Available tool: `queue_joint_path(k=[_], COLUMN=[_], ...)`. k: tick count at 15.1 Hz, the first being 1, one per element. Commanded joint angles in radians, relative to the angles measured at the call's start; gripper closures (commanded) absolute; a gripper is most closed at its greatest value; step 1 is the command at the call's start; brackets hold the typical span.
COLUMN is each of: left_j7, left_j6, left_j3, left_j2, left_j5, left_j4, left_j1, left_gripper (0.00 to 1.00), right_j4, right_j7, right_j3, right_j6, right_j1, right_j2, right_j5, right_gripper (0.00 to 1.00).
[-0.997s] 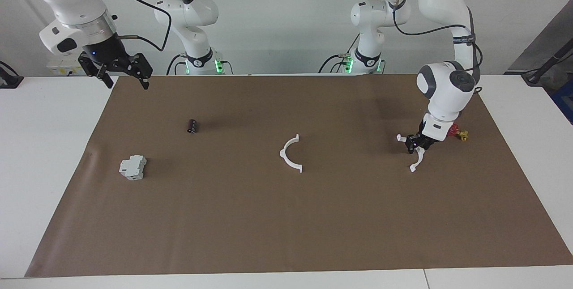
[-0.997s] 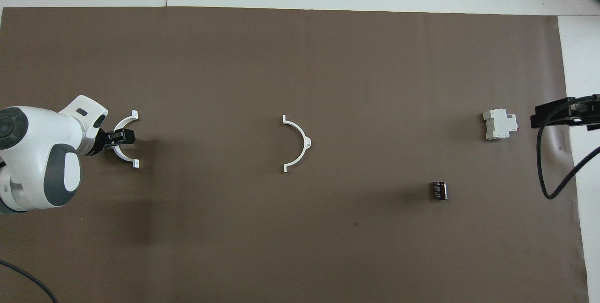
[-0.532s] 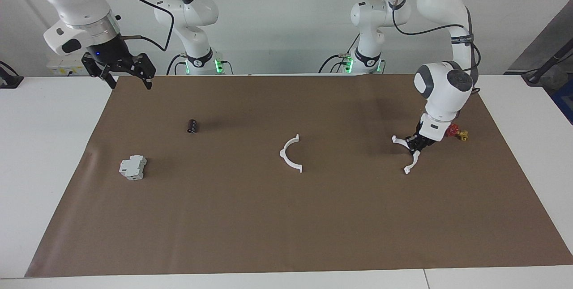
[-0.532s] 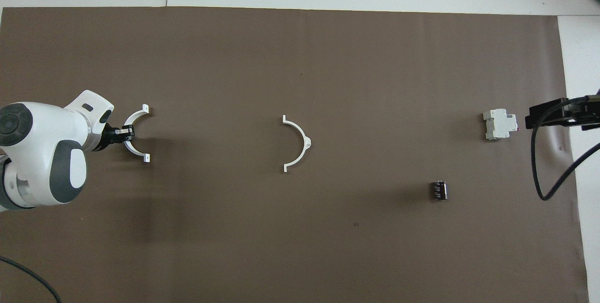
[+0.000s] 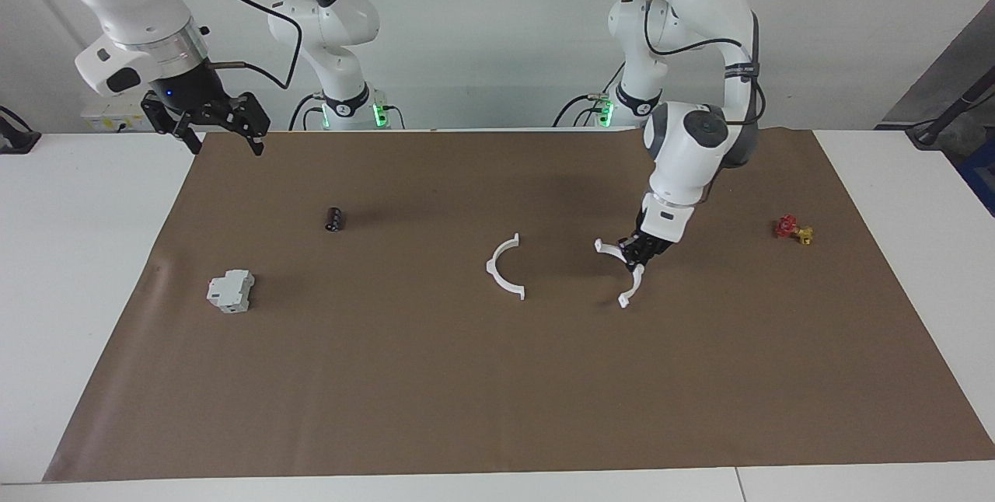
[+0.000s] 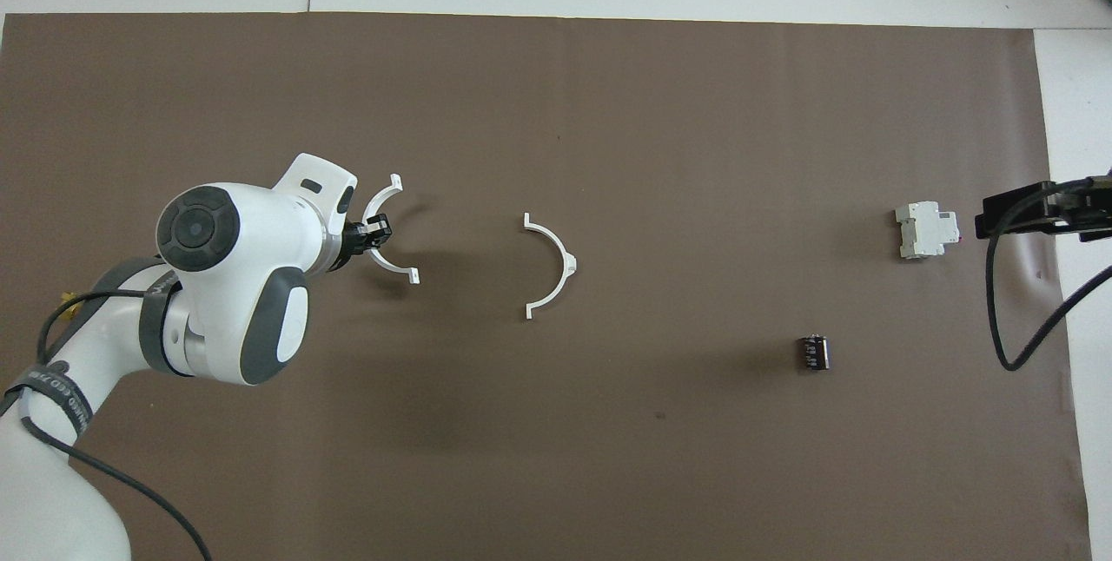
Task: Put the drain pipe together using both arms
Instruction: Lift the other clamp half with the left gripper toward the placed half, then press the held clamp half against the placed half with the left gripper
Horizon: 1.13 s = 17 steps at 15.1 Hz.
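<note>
A: Facing view, going across from the right arm's end: right gripper (image 5: pixel 223 131) up over the mat's (image 5: pixel 497 393) edge nearest the robots, jaws spread, nothing in them; it waits; barely shifted vs a sec ago.

B: Below it?

A: Small black cylinder (image 5: pixel 334 218) on the mat; pale grey block (image 5: pixel 231 291) farther from the robots, nearer the mat's end; neither has moved.

B: Mid-table?

A: First half-ring (image 5: pixel 504 267) lies flat near the centre, by itself, same spot as before.

B: And the 2nd piece?

A: Second half-ring (image 5: pixel 619 269) is pinched at mid-arc by the left gripper (image 5: pixel 639 250), fingers clamped on it; its shadow sits apart from it on the mat, so it looks lifted a little. A sec ago it was down near the left arm's end, just beside the red-and-yellow valve (image 5: pixel 793 230); now it's carried most of the way toward the first half-ring, a gap left between them; not touching.

B: Valve?

A: In the open now, well apart from the gripper; hasn't moved.

B: Overhead view agree?

A: Yes; left gripper (image 6: pixel 375 234) holds the second half-ring (image 6: pixel 388 259), open side facing the first half-ring (image 6: pixel 556 266); the two open sides face each other; grey block (image 6: pixel 926 231) and cylinder (image 6: pixel 813 352) toward the right arm's end.
</note>
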Motion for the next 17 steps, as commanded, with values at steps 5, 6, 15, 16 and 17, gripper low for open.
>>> queue_joint_path(k=[5, 6, 15, 16, 17], left_j7=[-0.253, -0.295, -0.451, -0.447, -0.439], left_j6=[-0.019, -0.027, -0.036, -0.044, -0.055], left_j3=[0.026, 0.026, 0.026, 0.026, 0.026], left_j2=[0.013, 0.028, 0.108, 0.108, 0.108], left_j5=[-0.006, 0.011, 0.174, 0.210, 0.226], left_j4=[0.028, 0.031, 0.089, 0.091, 0.094], left_j1=[-0.226, -0.252, -0.294, -0.288, -0.274], left_gripper=[1.00, 1.00, 1.00, 1.00, 1.00], right_j4=[-0.008, -0.008, -0.008, -0.008, -0.008], right_j7=[0.009, 0.009, 0.009, 0.009, 0.009], right_j3=[0.005, 0.005, 0.005, 0.005, 0.005], right_j6=[-0.008, -0.008, -0.008, -0.008, -0.008], right_j1=[-0.010, -0.010, -0.010, -0.010, -0.010], right_j2=[-0.011, -0.009, -0.009, -0.009, -0.011], right_j5=[0.019, 0.019, 0.019, 0.019, 0.019], right_gripper=[0.00, 0.00, 0.00, 0.00, 0.00])
